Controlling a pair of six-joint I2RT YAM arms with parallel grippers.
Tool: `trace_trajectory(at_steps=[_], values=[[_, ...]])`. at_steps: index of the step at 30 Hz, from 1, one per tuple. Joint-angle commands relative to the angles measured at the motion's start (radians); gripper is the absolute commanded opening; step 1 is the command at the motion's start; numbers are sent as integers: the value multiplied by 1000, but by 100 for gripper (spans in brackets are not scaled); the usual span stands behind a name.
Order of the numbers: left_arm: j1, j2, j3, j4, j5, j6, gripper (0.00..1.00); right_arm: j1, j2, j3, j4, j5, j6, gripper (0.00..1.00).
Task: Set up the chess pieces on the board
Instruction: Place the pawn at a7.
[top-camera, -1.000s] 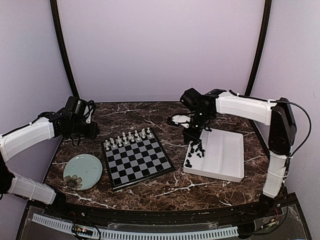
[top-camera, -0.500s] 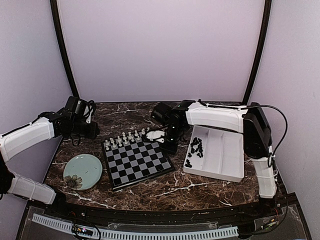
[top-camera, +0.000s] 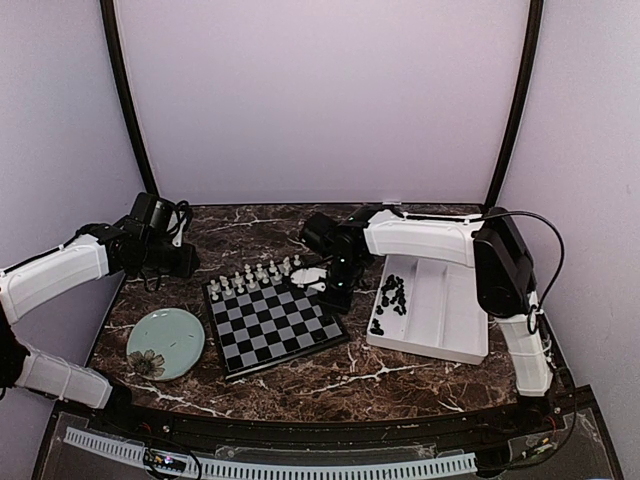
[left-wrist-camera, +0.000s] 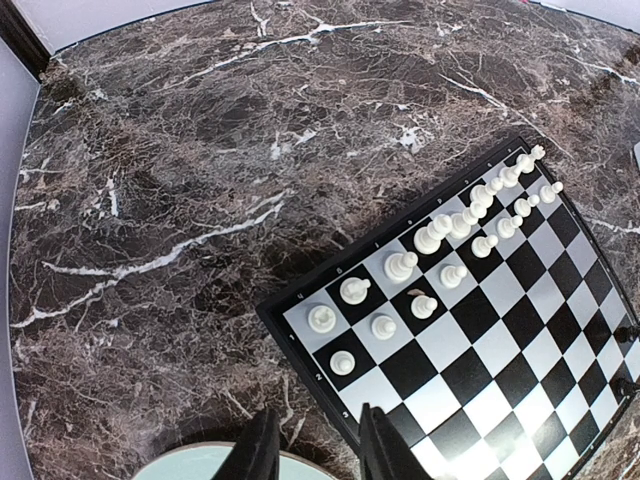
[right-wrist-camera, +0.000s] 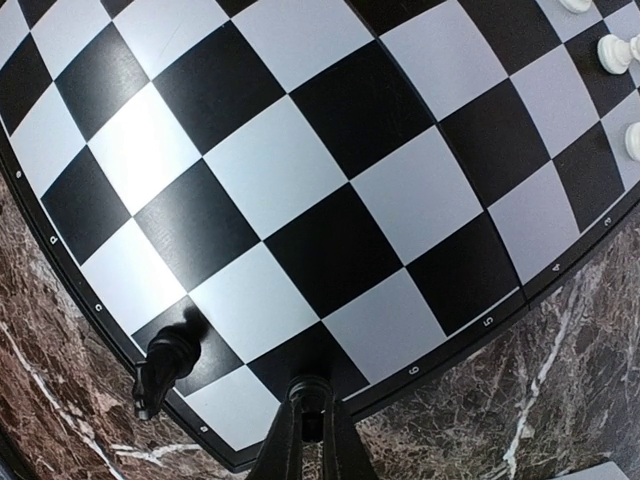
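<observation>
The board (top-camera: 275, 322) lies in the middle of the table, with white chess pieces (top-camera: 256, 274) in two rows along its far edge. My right gripper (top-camera: 334, 294) hangs low over the board's right edge, shut on a small black piece (right-wrist-camera: 312, 393) above a dark edge square. Another black piece (right-wrist-camera: 168, 362) stands on a dark edge square beside the corner square. More black pieces (top-camera: 392, 296) lie in the white tray (top-camera: 452, 312). My left gripper (left-wrist-camera: 318, 452) is open and holds nothing, hovering off the board's left corner, above the marble. The white pieces (left-wrist-camera: 440, 236) show in its view.
A pale-green plate (top-camera: 165, 342) sits left of the board, and its rim (left-wrist-camera: 200, 466) lies just under my left fingers. The tray is right of the board, close to the right arm. Dark marble runs to the back wall.
My right gripper has swung left from the black pile in the tray to the board's right edge, carrying a black piece. The left arm has stayed still.
</observation>
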Motion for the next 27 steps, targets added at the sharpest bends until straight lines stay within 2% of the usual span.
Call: trace_trajectory(at_steps=[1,20,27], values=[[7,-2,13,12,7,13,29,15,26,34,6,-16,14,6],[7,-1,13,10,10,13,29,27,35,34,2,0,11,8],[8,-2,13,10,12,13,29,28,26,23,6,11,13,16]])
